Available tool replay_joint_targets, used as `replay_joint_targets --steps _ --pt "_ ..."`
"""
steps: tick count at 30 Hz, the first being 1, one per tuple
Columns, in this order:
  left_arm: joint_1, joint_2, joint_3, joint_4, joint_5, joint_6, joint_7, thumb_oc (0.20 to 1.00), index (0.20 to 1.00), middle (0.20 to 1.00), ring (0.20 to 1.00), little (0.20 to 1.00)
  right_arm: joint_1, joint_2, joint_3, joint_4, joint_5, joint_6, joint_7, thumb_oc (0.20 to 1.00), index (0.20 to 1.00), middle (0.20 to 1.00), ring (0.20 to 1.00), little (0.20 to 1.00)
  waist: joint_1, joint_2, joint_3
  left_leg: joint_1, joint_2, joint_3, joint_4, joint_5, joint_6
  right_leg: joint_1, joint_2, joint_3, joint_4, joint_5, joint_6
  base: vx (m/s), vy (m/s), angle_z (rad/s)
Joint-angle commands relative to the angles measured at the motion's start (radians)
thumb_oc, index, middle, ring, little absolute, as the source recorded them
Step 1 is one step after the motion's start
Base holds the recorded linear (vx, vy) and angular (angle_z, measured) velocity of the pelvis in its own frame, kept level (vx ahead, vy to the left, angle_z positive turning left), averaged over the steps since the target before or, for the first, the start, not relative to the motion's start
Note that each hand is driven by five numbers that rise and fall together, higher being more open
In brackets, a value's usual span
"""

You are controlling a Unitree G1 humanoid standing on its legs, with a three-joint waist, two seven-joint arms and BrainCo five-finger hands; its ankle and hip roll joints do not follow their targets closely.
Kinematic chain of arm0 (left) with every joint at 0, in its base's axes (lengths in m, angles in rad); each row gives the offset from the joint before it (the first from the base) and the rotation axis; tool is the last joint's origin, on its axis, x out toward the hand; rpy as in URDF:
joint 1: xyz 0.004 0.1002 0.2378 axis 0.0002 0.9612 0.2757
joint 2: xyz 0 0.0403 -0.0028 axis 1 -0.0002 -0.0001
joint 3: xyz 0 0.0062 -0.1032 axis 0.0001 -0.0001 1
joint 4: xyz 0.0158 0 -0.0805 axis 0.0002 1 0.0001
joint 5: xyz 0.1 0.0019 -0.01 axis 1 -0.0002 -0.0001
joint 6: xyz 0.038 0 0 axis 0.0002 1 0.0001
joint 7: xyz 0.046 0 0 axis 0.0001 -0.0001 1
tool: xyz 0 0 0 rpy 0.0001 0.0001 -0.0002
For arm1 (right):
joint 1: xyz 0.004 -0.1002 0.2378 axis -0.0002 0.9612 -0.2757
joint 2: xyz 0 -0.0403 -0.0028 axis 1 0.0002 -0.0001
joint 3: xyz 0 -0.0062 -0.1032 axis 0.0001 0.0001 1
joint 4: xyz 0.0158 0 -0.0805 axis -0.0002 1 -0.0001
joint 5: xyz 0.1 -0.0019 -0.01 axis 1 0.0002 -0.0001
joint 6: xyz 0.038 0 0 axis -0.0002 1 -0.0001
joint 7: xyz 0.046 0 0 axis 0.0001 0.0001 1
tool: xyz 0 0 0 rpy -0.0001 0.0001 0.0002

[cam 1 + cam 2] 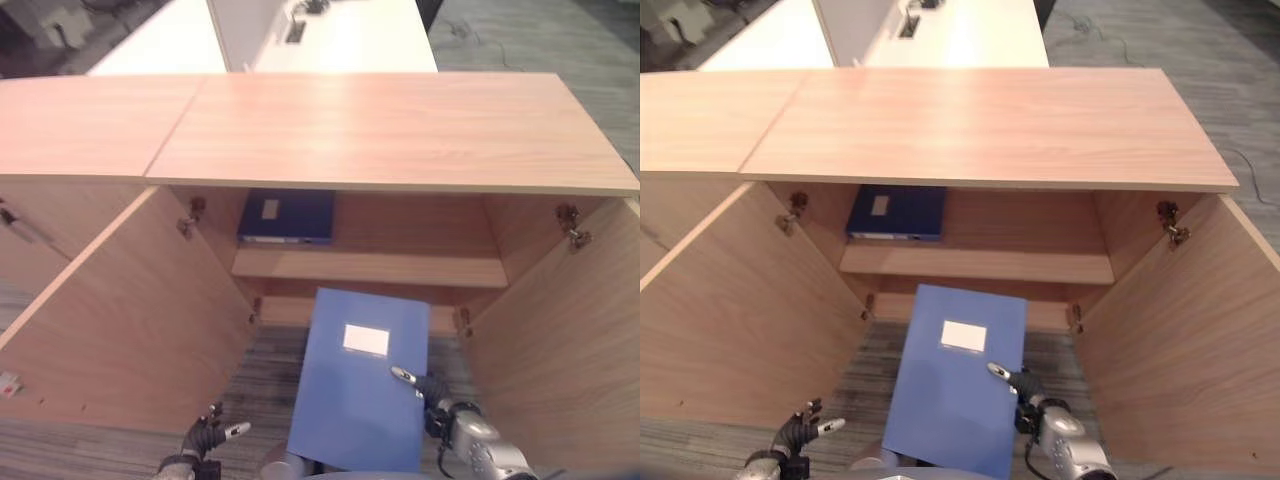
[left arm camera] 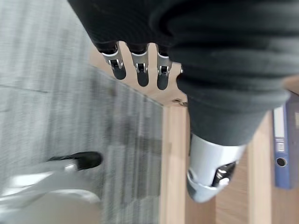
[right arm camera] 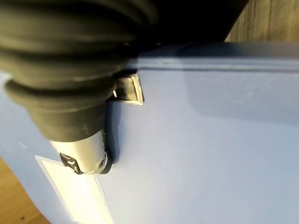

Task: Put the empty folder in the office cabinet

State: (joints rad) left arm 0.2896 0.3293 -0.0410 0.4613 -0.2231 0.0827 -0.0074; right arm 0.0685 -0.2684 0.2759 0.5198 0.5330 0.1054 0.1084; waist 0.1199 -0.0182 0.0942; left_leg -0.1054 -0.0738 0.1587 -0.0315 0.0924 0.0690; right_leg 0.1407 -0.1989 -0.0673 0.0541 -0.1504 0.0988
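Hanging low at the near left beside the open left door (image 1: 120, 310), the left hand (image 1: 212, 433) holds nothing, its fingers loosely spread. In the middle, the blue folder (image 1: 362, 385) tilts toward the cabinet (image 1: 390, 130) mouth, its far edge just short of the lower shelf, while a darker binder (image 1: 287, 215) already lies on the upper shelf (image 1: 370, 266). At the near right, the right hand (image 1: 432, 388) pinches the folder's right edge, thumb on its face, so the carry looks mostly done and sliding in and letting go remain.
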Motion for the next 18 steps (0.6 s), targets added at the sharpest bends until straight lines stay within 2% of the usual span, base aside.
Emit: replay_joint_targets --steps 1,3,5,6,7,8,9,10,11,12,13,14,17,18 --pt "0.056 0.056 0.017 -0.030 0.047 -0.026 0.014 1.000 1.000 1.000 1.000 1.000 0.001 0.002 0.015 -0.028 -0.016 -0.018 0.023 0.200 0.200 0.200 0.200 0.200 0.013 -0.001 -0.060 -0.060 0.036 -0.076 -0.033 0.019 -0.050 0.028 -0.054 -0.022 0.034 0.051 0.085 0.16 0.253 -0.26" --pt "0.057 0.066 0.025 -0.028 0.079 -0.017 0.005 1.000 1.000 1.000 1.000 1.000 0.017 0.014 0.004 -0.018 -0.026 -0.013 0.031 0.200 0.200 0.200 0.200 0.200 0.005 0.001 -0.052 -0.012 -0.003 -0.070 -0.035 -0.023 -0.019 -0.026 -0.109 -0.026 0.164 0.158 0.097 0.17 0.288 -0.18" --pt "0.061 0.072 0.029 -0.034 0.090 -0.010 -0.001 1.000 1.000 1.000 1.000 1.000 0.026 0.015 0.001 -0.024 -0.026 -0.006 0.033 0.200 0.200 0.200 0.200 0.200 0.000 0.006 -0.042 0.019 -0.017 -0.068 -0.036 -0.044 -0.002 -0.054 -0.135 -0.044 0.246 0.227 0.083 0.09 0.174 -0.11" --pt "0.062 0.072 0.029 -0.035 0.090 -0.010 -0.001 1.000 1.000 1.000 1.000 1.000 0.026 0.015 0.001 -0.024 -0.027 -0.005 0.033 0.200 0.200 0.200 0.200 0.200 0.000 0.006 -0.041 0.020 -0.018 -0.068 -0.036 -0.045 -0.001 -0.054 -0.136 -0.043 0.248 0.226 0.084 0.10 0.205 -0.10" --pt "0.072 0.080 0.032 -0.041 0.099 -0.004 -0.005 1.000 1.000 1.000 1.000 1.000 0.036 0.017 0.002 -0.017 -0.031 -0.003 0.036 0.200 0.200 0.200 0.200 0.200 -0.005 0.016 -0.023 0.039 -0.024 -0.067 -0.034 -0.060 0.016 -0.073 -0.166 -0.080 0.333 0.299 0.065 0.06 0.133 -0.05" --pt "0.073 0.080 0.033 -0.042 0.099 -0.003 -0.006 1.000 1.000 1.000 1.000 1.000 0.036 0.017 0.003 -0.017 -0.032 -0.003 0.036 0.200 0.200 0.200 0.200 0.200 -0.006 0.012 -0.019 0.043 -0.029 -0.068 -0.033 -0.062 0.017 -0.072 -0.171 -0.079 0.341 0.293 0.067 0.11 0.188 0.06" --pt "0.075 0.082 0.036 -0.044 0.102 0.001 -0.008 1.000 1.000 1.000 1.000 1.000 0.040 0.020 0.000 -0.016 -0.030 -0.004 0.032 0.200 0.200 0.200 0.200 0.200 -0.005 0.019 -0.017 0.056 -0.023 -0.062 -0.035 -0.072 0.019 -0.079 -0.176 -0.108 0.359 0.281 0.054 0.21 0.123 0.02" --pt "0.093 0.073 0.053 -0.055 0.108 0.008 -0.010 1.000 1.000 1.000 1.000 1.000 0.054 0.031 0.000 -0.025 -0.029 0.001 0.033 0.200 0.200 0.200 0.200 0.200 0.001 0.010 -0.018 0.098 -0.026 -0.053 -0.046 -0.112 0.013 -0.093 -0.214 -0.186 0.390 0.236 0.062 0.21 0.122 -0.06" --pt "0.094 0.074 0.053 -0.056 0.108 0.009 -0.010 1.000 1.000 1.000 1.000 1.000 0.055 0.031 0.000 -0.026 -0.029 0.002 0.033 0.200 0.200 0.200 0.200 0.200 -0.001 0.009 -0.017 0.100 -0.028 -0.054 -0.046 -0.112 0.013 -0.091 -0.215 -0.188 0.391 0.234 0.062 0.20 0.075 -0.20" --pt "0.097 0.073 0.060 -0.057 0.104 0.008 -0.010 1.000 1.000 1.000 1.000 1.000 0.052 0.029 0.000 -0.037 -0.024 0.007 0.034 0.200 0.200 0.200 0.200 0.200 0.001 0.014 -0.011 0.108 -0.014 -0.043 -0.051 -0.124 0.007 -0.124 -0.208 -0.230 0.378 0.208 0.052 0.07 -0.001 -0.25" --pt "0.101 0.076 0.064 -0.061 0.103 0.008 -0.013 1.000 1.000 1.000 1.000 1.000 0.055 0.025 -0.006 -0.054 -0.021 0.007 0.037 0.200 0.200 0.200 0.200 0.200 0.000 0.019 -0.005 0.108 -0.005 -0.043 -0.051 -0.125 0.003 -0.142 -0.192 -0.252 0.350 0.177 0.049 0.10 -0.066 -0.26" --pt "0.099 0.078 0.048 -0.034 0.099 0.003 -0.016 1.000 1.000 1.000 1.000 1.000 0.050 0.010 -0.013 -0.084 0.000 0.006 0.033 0.200 0.200 0.200 0.200 0.200 -0.021 0.034 0.032 0.123 0.021 -0.053 -0.047 -0.128 -0.006 -0.211 -0.131 -0.263 0.294 0.129 0.040 0.09 -0.121 -0.20" --pt "0.084 0.071 0.022 0.023 0.109 0.000 -0.013 1.000 1.000 1.000 1.000 1.000 0.038 0.003 -0.011 -0.101 0.036 0.000 0.019 0.200 0.200 0.200 0.200 0.200 -0.039 0.035 0.062 0.142 0.035 -0.052 -0.044 -0.135 -0.014 -0.251 -0.090 -0.262 0.194 0.149 0.052 0.03 -0.091 0.12" --pt "0.072 0.065 0.012 0.045 0.115 -0.002 -0.009 1.000 1.000 1.000 1.000 1.000 0.030 0.001 -0.012 -0.106 0.052 -0.003 0.012 0.200 0.200 0.200 0.200 0.200 -0.046 0.034 0.076 0.137 0.035 -0.048 -0.041 -0.121 -0.014 -0.269 -0.070 -0.263 0.129 0.191 0.047 0.01 -0.110 0.28"
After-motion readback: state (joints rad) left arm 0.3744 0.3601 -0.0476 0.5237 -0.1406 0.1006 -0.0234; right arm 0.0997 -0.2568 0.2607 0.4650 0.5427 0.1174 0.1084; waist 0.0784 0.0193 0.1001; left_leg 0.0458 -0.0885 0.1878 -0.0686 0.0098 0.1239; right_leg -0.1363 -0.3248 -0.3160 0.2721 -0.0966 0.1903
